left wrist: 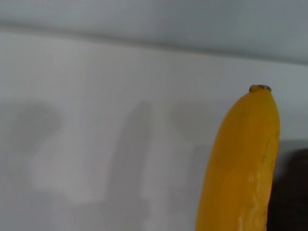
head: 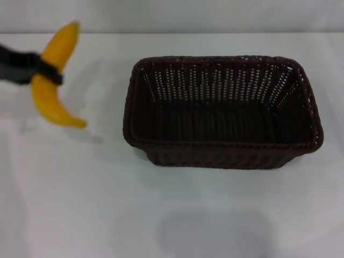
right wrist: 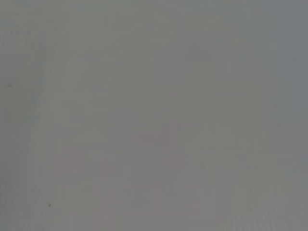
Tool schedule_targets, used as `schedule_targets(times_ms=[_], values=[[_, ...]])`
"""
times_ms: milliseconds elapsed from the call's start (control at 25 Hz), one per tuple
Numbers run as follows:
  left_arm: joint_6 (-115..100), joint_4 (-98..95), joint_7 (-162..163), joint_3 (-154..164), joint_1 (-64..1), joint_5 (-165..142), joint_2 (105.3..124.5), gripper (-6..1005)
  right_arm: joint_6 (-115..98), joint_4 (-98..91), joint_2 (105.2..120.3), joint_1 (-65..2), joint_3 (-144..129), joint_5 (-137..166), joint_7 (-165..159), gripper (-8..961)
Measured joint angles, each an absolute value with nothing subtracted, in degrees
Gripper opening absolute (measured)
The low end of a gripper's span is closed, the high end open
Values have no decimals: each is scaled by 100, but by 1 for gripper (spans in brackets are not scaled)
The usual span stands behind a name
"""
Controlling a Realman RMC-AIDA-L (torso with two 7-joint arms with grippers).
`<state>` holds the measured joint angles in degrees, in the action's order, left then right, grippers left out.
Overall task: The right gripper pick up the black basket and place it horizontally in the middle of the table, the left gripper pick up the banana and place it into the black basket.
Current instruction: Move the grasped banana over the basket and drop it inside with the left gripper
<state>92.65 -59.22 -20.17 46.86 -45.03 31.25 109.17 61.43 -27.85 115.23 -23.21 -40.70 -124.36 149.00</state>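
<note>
Left gripper [head: 47, 72] at nine o'clock clamps the banana [head: 52, 80] mid-body, off the table [head: 80, 204], left of the black basket [head: 223, 110] sitting centre. Its wrist view shows banana tip and a bit of the basket; the right wrist shows nothing. Best carry toward three o'clock, clear the rim, lower gently. No writing visible.

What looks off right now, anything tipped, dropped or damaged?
Nothing stands out. The black basket sits upright and empty on the table; the left gripper holds the banana beside it.
</note>
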Motion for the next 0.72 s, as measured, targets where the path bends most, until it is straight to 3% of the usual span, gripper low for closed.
schedule_targets(times_ms=[160, 320, 720], values=[[9907, -6135, -2378, 4696, -4772, 4120, 10851, 518, 6159, -2786, 11522, -2321, -4069, -12436, 14899, 662], [10117, -6063, -2676, 4721, -5072, 4395, 10904, 526, 6196, -2782, 11525, -2333, -4069, -12437, 14908, 662], [9730, -4864, -3690, 4736, -5861, 4435, 11419, 547, 6205, -2742, 11531, -2343, -4070, -12445, 14940, 662]])
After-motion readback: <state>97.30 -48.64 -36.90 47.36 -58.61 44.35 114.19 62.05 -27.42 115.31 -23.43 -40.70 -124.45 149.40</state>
